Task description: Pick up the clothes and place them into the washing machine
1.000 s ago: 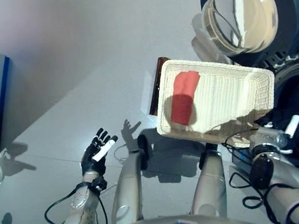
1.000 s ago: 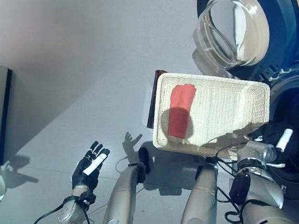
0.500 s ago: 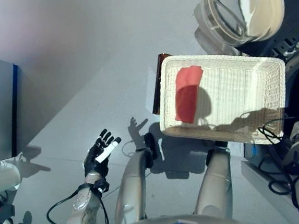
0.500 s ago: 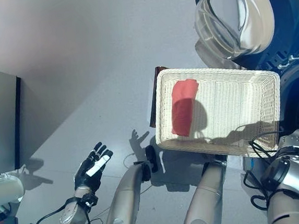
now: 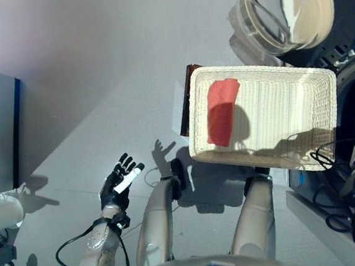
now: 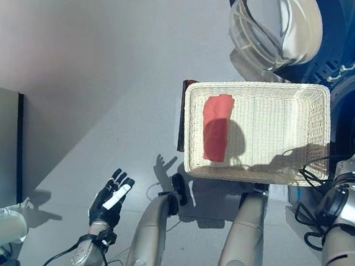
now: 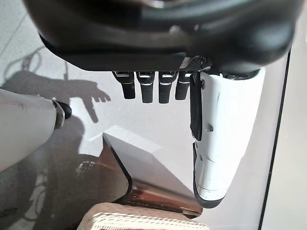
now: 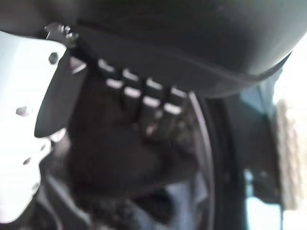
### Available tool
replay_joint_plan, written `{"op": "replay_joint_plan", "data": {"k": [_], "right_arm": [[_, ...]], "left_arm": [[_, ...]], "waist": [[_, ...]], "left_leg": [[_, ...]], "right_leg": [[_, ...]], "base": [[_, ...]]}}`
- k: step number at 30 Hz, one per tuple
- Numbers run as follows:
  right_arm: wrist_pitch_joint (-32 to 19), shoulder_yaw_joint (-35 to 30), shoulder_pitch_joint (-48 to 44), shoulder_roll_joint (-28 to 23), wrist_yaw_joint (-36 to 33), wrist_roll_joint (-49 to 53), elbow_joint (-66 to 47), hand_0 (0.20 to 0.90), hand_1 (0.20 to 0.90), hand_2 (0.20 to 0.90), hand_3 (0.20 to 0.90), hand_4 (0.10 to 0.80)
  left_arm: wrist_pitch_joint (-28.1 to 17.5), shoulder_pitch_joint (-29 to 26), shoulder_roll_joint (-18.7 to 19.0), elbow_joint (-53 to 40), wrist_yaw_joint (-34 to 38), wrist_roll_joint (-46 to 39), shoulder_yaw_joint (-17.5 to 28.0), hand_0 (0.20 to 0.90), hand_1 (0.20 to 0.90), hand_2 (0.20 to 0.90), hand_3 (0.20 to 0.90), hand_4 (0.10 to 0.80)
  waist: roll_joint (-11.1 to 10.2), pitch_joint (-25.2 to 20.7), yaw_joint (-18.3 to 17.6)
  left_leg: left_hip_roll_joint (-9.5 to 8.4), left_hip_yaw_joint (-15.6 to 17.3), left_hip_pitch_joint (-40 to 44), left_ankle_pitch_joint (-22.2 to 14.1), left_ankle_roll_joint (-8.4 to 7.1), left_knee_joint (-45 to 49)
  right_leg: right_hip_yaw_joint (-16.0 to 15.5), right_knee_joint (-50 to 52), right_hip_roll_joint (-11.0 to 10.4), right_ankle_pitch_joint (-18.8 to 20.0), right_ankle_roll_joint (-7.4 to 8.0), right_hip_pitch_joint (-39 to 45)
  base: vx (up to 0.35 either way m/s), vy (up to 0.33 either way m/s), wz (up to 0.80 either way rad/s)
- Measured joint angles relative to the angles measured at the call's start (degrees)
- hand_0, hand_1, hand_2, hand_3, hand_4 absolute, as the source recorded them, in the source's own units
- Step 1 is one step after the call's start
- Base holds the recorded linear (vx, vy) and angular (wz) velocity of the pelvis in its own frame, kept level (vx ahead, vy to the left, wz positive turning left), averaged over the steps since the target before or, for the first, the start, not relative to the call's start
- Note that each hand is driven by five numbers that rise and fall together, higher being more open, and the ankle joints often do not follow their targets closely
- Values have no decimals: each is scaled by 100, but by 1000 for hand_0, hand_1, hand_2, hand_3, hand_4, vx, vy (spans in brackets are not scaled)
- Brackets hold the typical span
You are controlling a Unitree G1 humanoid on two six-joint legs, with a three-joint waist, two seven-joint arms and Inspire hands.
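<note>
- Right hand (image 8: 139, 100): a second ago its white-covered thumb stood up at the mouth of the washing machine (image 6: 352, 108). Now it has slipped out of both eye views, and only the forearm shows at the lower right edge.
- The whole picture also shifted over that second, so part of this change is the camera's own move. In the last half second hardly anything has moved.
- In its wrist view the right hand's fingers lie over a dark mass just beyond them. I cannot tell whether they are wide, curled or holding cloth, nor whether the mass is a garment or the inside of the drum.
- Just beside that hand, towards the robot's left, stands the white wicker basket (image 5: 325, 120). The round glass door (image 5: 282, 9) hangs open past the basket's far edge.
- A red cloth (image 5: 221, 113) lies flat at the end of the basket farthest from the right hand, untouched by either hand.
- A brown board (image 5: 187, 101) shows just past that same end.
- Left hand (image 5: 120, 178): idle over the floor, well apart from the basket, with fingers straight and spread and nothing in it.
- Judgement: the right hand looks busy at the drum, either delivering or pulling back. The red cloth is clearly not yet loaded, so at least one more pick from the basket remains.
</note>
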Motion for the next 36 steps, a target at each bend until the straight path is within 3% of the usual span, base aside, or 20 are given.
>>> {"op": "replay_joint_plan", "data": {"k": [7, 12, 21, 25, 31, 36], "right_arm": [[266, 916, 450, 751, 130, -1107, -141, 900, 900, 900, 900, 800], [388, 1613, 853, 1566, 244, -2097, -579, 900, 900, 900, 900, 800], [688, 2669, 835, 2577, 385, -3059, -581, 900, 900, 900, 900, 800], [1038, 3492, 621, 3000, 360, -3943, -536, 900, 900, 900, 900, 800], [1471, 3757, 135, 3196, 366, -4786, -8, 900, 900, 900, 900, 800], [1776, 3720, 88, 3188, 381, -4894, 403, 900, 900, 900, 900, 800]], "left_arm": [[-21, 25, -8, 64, -5, -80, 11, 900, 900, 900, 900, 800], [-95, 129, -3, 72, -29, -78, 87, 900, 900, 900, 900, 800], [-135, 91, -16, 147, -117, -2, 288, 900, 900, 900, 900, 800], [-138, 91, 4, 182, -108, 152, 332, 900, 900, 900, 900, 800], [-135, 87, 78, 135, -121, 321, 331, 900, 900, 900, 900, 800], [-120, 99, 212, 124, -119, 377, 334, 900, 900, 900, 900, 800]], "waist": [[-175, 31, -71], [-550, 1, -90], [-689, -53, 131], [-711, -43, 325], [-735, -37, 535], [-744, -31, 747]], "left_leg": [[-2, -206, 239, 93, -16, -157], [13, -297, 556, 252, -83, -531], [-11, -487, 712, 289, -64, -639], [-45, -606, 760, 310, -66, -625], [-128, -721, 617, 441, -92, -721], [-228, -826, 490, 613, -76, -827]], "right_leg": [[-262, -212, 9, 13, -3, 449], [-486, -607, 49, 132, -27, 883], [-853, -1006, 61, 275, 5, 1410], [-1003, -1017, 42, 264, -6, 1590], [-1194, -1018, -51, 246, -8, 1586], [-1373, -1036, -132, 223, 8, 1652]], "base": [[2, 1, 11], [21, 6, 6], [13, -2, 11], [-40, 6, 14], [-19, -17, 21], [12, -33, 32]]}}
